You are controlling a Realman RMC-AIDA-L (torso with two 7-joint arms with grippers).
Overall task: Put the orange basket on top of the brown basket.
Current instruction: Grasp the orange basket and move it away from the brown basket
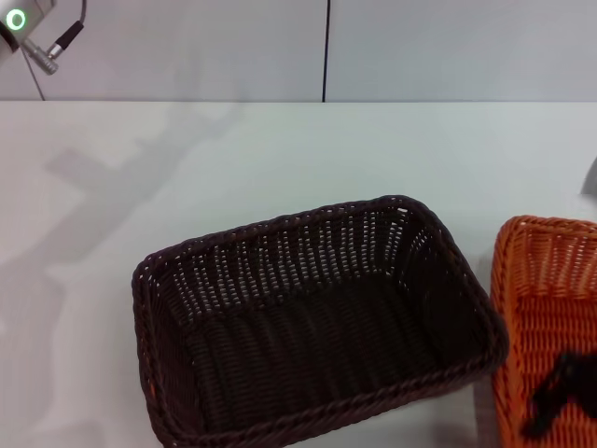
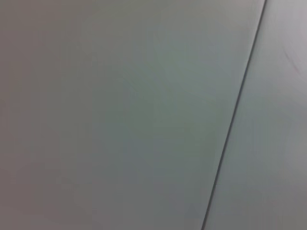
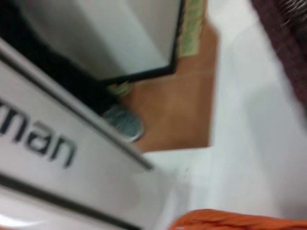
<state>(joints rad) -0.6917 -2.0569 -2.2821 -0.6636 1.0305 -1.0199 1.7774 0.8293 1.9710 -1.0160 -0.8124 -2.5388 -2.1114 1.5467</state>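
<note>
Orange basket beside brown basket | floor: right wrist only | jaws: cannot tell

This looks like a robot test room or a lab, not a home. In the head view a plain white table fills most of the frame, and behind it, along the top of the frame, stands a bare pale wall made of panels with one dark vertical seam. In the upper left corner is a part of the robot arm with a green ring light and a cable. The right wrist view shows a white machine body with printed letters (only "man" is readable), a brown floor, and a grey shoe near the middle of the frame.
</note>
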